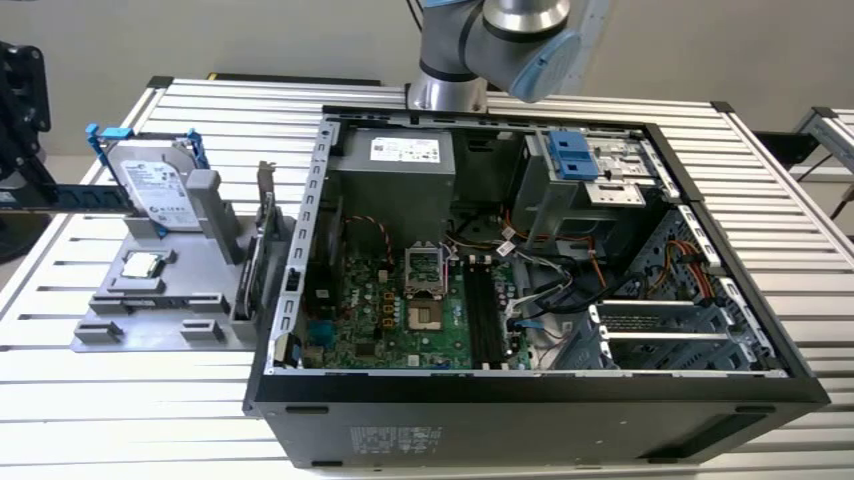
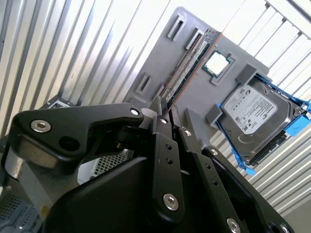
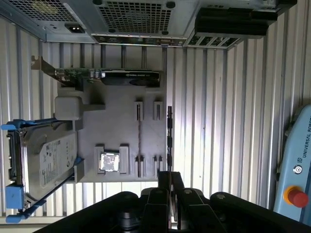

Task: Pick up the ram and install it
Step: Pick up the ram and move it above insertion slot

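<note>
**A:** Slatted aluminium table (image 1: 134,420), pale wall behind. How much room is there along its edges?

**B:** In the exterior view the open computer case (image 1: 534,430) takes the middle out to three o'clock. Open slats run along the six o'clock edge and around eight o'clock. A grey fixture tray (image 1: 134,300) sits just beside the case at nine o'clock.

**A:** Where's the ram?

**B:** The ram (image 1: 74,194) lies level at nine o'clock, past the tray and near the table's edge. In both wrist views the gripper (image 3: 170,175) pinches one end of it. The stick (image 3: 169,131) stands on edge and runs straight out from the fingertips, along the tray's border.

**A:** What crowds it?

**B:** The hard drive (image 1: 160,185) in its blue bracket is just beside it. The processor (image 1: 143,265) lies at the drive's six o'clock. The graphics card (image 1: 267,230) stands upright between the tray and the case wall. The arm (image 1: 514,40) rises at twelve o'clock. Inside the case, loose cables hang at the three o'clock side of the memory slots (image 1: 483,310). A pendant with a red button (image 3: 296,196) lies on the slats apart from the tray.
</note>
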Robot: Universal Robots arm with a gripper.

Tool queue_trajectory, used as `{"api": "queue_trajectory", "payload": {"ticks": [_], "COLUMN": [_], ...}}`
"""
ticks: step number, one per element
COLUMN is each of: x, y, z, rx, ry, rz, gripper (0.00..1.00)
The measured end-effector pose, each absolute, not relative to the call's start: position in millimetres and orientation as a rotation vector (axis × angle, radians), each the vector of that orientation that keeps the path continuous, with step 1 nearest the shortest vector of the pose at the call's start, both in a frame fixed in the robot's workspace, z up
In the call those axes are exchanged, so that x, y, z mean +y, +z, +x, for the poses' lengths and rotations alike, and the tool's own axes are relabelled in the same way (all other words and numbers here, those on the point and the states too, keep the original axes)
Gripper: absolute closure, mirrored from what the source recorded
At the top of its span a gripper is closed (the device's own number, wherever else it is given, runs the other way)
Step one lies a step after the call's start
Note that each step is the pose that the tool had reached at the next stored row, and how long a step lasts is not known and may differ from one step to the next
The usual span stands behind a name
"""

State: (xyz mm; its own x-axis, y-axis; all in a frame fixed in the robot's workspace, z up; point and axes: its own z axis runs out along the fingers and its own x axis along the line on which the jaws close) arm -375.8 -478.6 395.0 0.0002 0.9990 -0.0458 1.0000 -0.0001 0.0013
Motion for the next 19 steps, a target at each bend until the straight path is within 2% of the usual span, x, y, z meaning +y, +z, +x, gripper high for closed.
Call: {"api": "queue_trajectory", "payload": {"ticks": [19], "x": [-478.6], "y": [395.9], "z": [-362.7], "rx": [2.197], "ry": [-0.049], "rz": [2.198], "gripper": [1.00]}}
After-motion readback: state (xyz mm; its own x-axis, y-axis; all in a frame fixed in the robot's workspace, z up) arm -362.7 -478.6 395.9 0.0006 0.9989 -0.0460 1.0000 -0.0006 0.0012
